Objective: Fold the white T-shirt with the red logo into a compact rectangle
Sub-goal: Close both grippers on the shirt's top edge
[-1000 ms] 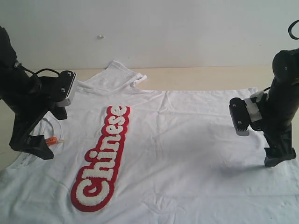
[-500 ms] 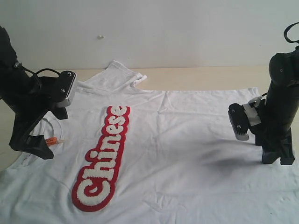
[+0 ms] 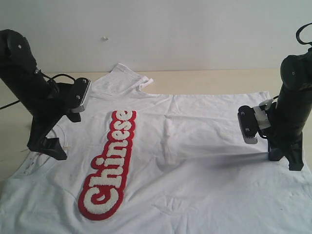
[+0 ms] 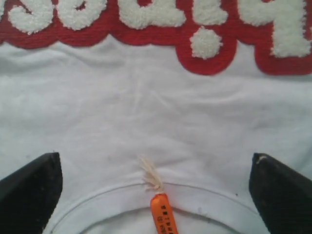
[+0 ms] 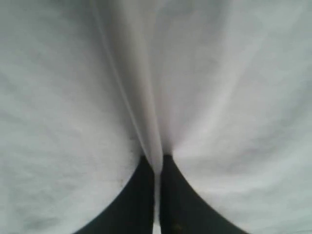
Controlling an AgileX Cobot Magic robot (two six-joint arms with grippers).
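Right wrist view: the right gripper (image 5: 157, 165) clamps a raised fold of the white T-shirt (image 5: 68, 97). At the exterior view's left, the left gripper (image 3: 48, 146) gapes above the collar (image 4: 214, 204).

light wooden table (image 3: 219, 77) carries white t-shirt (image 3: 195, 146).

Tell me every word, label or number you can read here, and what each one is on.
"Chinese": fuzzy white letters on the red logo, running across the chest of the white T-shirt.
Orange tag at the collar: it carries dark print, too small to read.
No other readable text shows in any view.
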